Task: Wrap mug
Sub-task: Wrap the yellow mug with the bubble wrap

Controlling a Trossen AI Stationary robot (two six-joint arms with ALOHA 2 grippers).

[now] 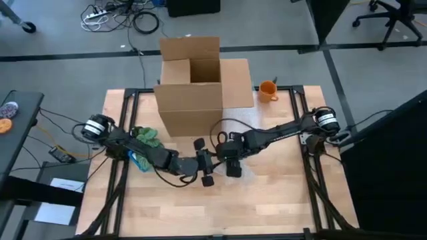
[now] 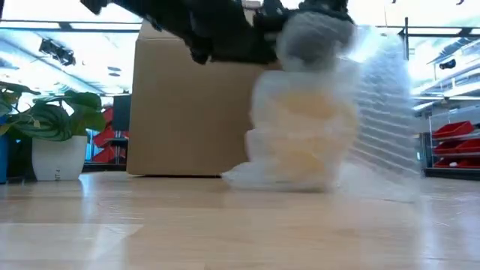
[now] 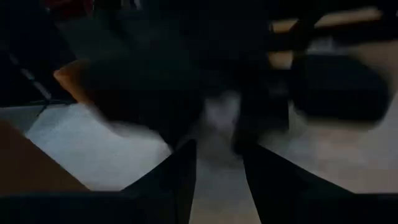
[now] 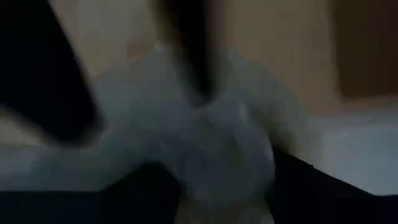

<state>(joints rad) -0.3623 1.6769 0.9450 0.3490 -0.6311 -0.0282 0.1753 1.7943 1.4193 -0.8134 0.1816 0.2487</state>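
Both grippers meet mid-table over the bubble-wrapped mug (image 2: pixel 304 146), just in front of the cardboard box (image 1: pixel 190 87). Left gripper (image 1: pixel 203 172) and right gripper (image 1: pixel 230 163): can't tell whether either claw is wide or closed.

An open cardboard box (image 1: pixel 191 83) stands on the wooden table (image 1: pixel 267 200), just behind where the two claws meet. A green cloth (image 1: pixel 147 137) lies well to the claws' left. In the low view, a potted plant (image 2: pixel 54 131) and red bins (image 2: pixel 454 142) sit far beyond the claws
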